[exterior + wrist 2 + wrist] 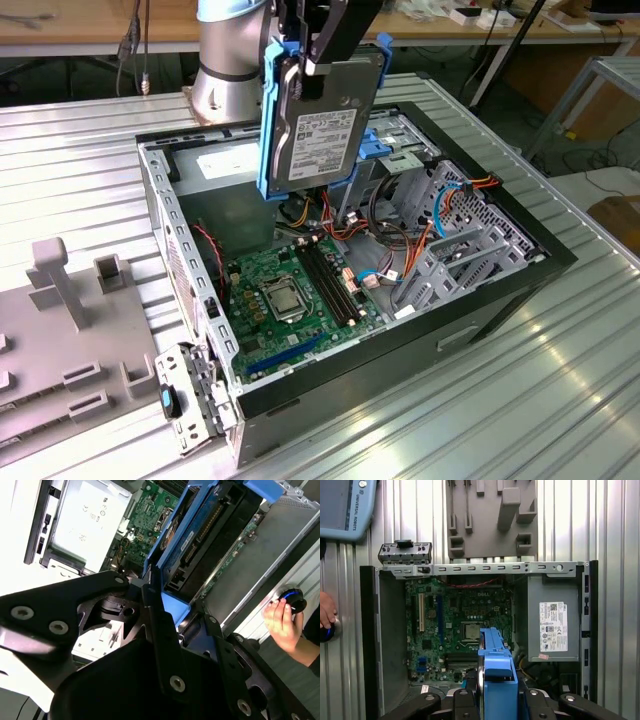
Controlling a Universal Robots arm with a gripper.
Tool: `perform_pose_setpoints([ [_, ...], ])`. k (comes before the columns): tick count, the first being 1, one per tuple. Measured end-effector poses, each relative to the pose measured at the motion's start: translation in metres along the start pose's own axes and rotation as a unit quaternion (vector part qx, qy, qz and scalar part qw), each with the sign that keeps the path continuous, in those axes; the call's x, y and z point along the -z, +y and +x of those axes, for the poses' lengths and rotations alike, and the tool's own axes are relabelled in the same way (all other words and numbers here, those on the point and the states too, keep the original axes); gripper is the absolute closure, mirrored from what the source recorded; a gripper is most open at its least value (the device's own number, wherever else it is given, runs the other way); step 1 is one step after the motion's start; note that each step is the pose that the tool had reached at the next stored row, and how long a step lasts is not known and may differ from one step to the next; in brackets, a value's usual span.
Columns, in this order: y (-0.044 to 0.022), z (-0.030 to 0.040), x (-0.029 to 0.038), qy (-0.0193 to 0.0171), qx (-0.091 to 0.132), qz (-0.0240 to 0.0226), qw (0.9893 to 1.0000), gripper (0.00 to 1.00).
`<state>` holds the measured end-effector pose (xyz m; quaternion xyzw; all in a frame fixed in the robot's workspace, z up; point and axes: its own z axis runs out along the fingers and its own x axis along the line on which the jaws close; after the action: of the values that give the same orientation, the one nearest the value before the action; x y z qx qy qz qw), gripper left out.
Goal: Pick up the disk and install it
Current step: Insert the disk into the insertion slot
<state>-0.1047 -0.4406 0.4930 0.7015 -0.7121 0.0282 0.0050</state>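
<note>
Fingers (156,615) clamp the disk (320,115) upright at 12 o'clock over the open case (350,385); I judge a slip would drop it onto the motherboard (290,290), or a skewed descent snag the cables (385,235) at its 5 o'clock.

Disk (325,125): grey metal face, white printed label, blue carrier frame. Motherboard (290,290): green, crossed by black slots. Power-supply box (553,630): grey, white label. Cables (340,228): orange and red. Table (520,400): silver, ribbed in parallel lines. Fixture plate (50,350): plain grey.
</note>
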Motion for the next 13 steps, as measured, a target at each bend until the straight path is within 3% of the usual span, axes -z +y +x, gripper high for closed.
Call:
perform_pose_setpoints([
  [10, -0.0010, 0.0000, 0.0000, 0.0000, 0.000, 0.0000, 1.0000, 0.63],
  [13, -0.0049, -0.0001, -0.0002, 0.0000, 0.000, 0.0000, 1.0000, 0.63],
])
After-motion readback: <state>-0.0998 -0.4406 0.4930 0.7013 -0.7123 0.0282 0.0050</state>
